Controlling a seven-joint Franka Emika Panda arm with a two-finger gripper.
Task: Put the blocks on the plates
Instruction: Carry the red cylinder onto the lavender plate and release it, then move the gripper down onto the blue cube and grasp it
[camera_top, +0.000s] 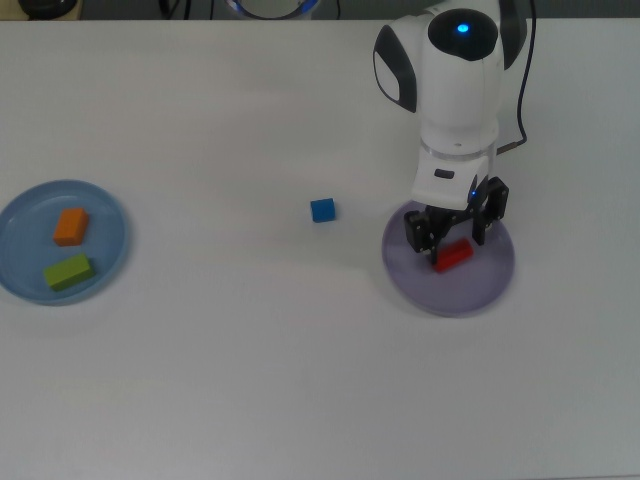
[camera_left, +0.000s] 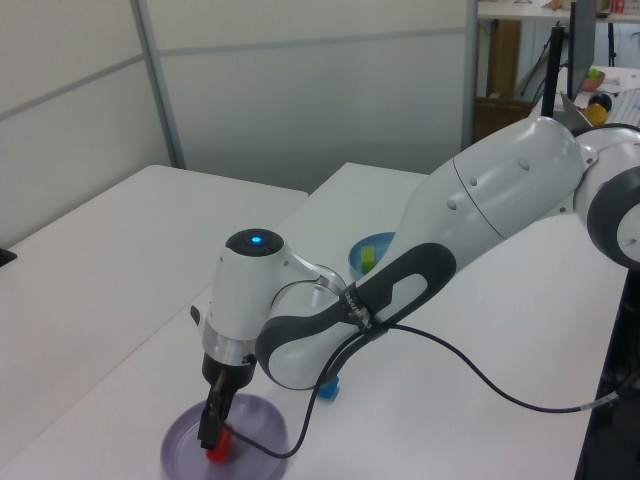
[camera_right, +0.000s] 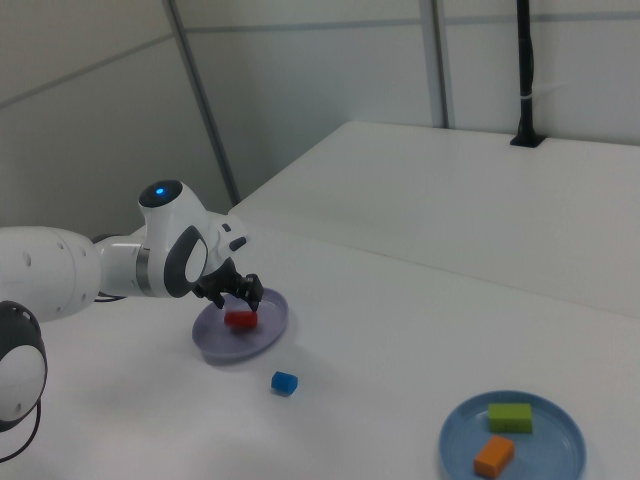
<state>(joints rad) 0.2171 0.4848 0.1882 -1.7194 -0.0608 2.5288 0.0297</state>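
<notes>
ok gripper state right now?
Gripper: open, over the lavender plate; the red block lies on the plate just below the fingers, released.

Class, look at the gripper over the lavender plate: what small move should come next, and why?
Probably lift the gripper straight up. The red block already lies on the lavender plate, and the fingers look spread wider than it. Rising clears the way to fetch the blue cube, the only block on the bare table.
</notes>
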